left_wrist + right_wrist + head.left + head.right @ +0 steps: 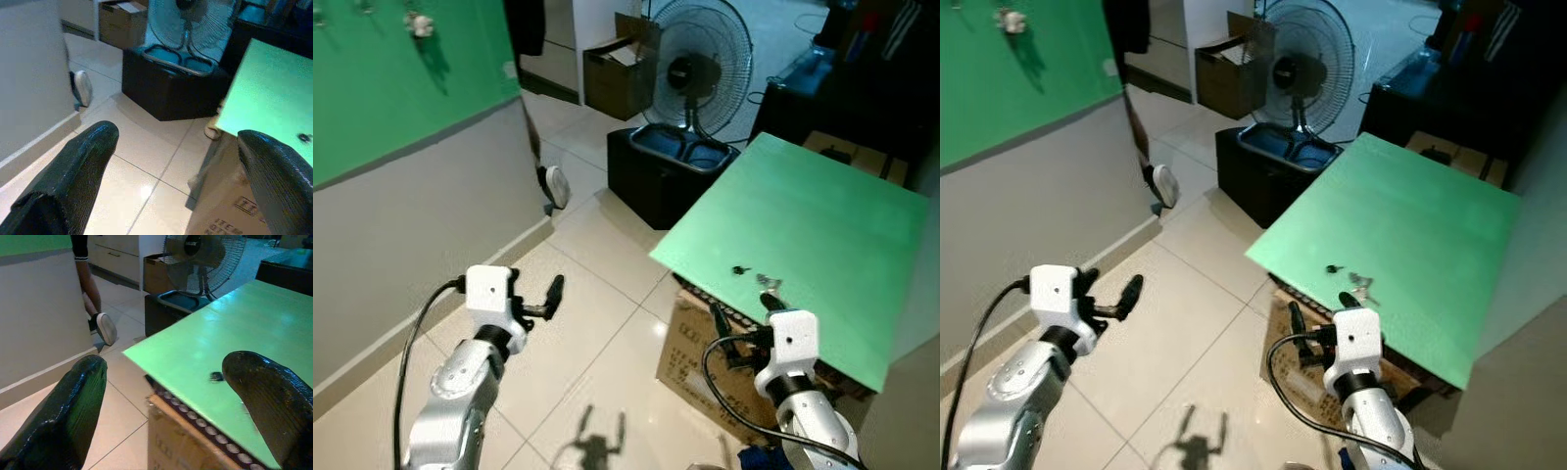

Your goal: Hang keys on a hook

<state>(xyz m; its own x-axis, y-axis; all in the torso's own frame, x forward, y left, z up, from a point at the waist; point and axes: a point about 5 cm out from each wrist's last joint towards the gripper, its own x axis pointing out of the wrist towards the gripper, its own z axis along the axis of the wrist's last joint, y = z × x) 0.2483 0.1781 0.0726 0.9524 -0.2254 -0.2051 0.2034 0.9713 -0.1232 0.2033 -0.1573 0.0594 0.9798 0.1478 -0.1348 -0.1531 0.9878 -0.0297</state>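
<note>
The big green table stands on the robot's right, and a tall fan stands on a black box behind it. The left gripper hangs over the floor tiles with its two black fingers spread wide and nothing between them, and the right gripper sits at the near edge of the table, wide open and empty too. The keys are a small shiny bunch lying flat on the table near that edge, just past the right gripper, with a tiny dark bit beside them.
</note>
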